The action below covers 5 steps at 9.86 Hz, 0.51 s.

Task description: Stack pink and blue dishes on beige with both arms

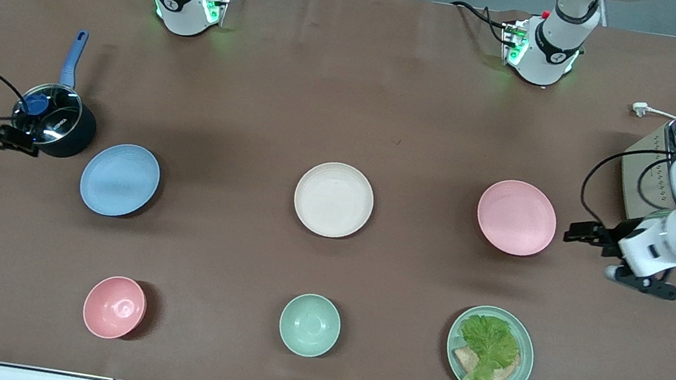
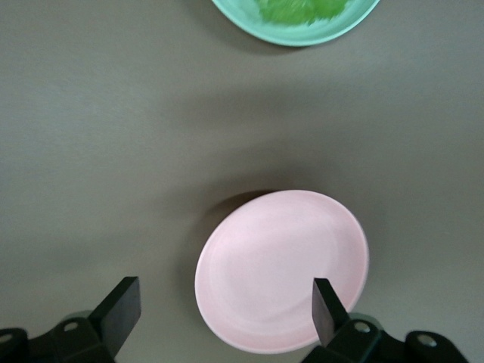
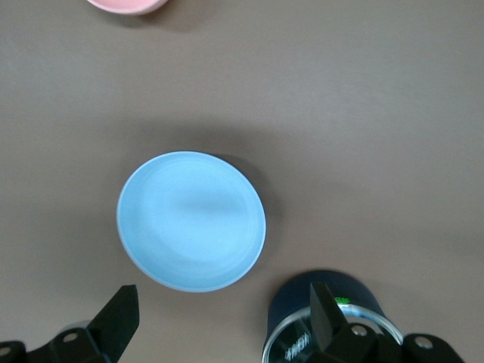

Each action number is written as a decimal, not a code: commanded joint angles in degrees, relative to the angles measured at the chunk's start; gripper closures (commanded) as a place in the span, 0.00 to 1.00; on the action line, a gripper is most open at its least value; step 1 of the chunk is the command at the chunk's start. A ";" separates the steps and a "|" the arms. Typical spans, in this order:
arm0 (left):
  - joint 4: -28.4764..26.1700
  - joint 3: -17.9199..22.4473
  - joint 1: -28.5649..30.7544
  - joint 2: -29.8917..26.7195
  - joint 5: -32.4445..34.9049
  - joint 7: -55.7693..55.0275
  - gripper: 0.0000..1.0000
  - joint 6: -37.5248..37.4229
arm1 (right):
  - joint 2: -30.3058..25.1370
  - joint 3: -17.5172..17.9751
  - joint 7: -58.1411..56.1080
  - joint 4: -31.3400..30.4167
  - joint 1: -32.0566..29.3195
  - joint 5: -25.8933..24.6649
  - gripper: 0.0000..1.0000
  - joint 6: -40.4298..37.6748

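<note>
Left pincer (image 2: pixel 223 306) spread wide in the air at the pink plate's (image 1: pixel 516 217) edge, right pincer (image 3: pixel 219 314) spread wide between blue plate (image 1: pixel 120 179) and lidded pot (image 1: pixel 53 119), beige plate (image 1: pixel 334 199) mid-surface between both plates, all three apart.

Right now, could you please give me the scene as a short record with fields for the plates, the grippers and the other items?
beige plate: middle of the table, nothing on it
pink plate: toward the left arm's end, unstacked
blue plate: toward the right arm's end, unstacked
left gripper: open, over the pink plate's edge
right gripper: open, by the blue plate and the dark pot
front row: pink bowl, mint bowl, mint plate with lettuce
</note>
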 commanded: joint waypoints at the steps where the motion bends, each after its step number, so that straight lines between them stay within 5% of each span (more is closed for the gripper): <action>1: -4.39 -0.04 0.22 3.84 -1.04 3.14 0.00 3.56 | 2.75 -2.12 -11.57 -6.70 -1.20 8.31 0.00 8.39; 4: -5.20 -0.04 0.22 9.99 -1.13 6.49 0.20 3.91 | 7.32 -2.57 -19.59 -13.93 -1.38 15.98 0.00 21.51; 5: -5.11 -0.04 0.30 10.27 -1.13 6.49 0.37 3.91 | 9.42 -2.57 -21.88 -14.03 -1.47 19.92 0.00 21.97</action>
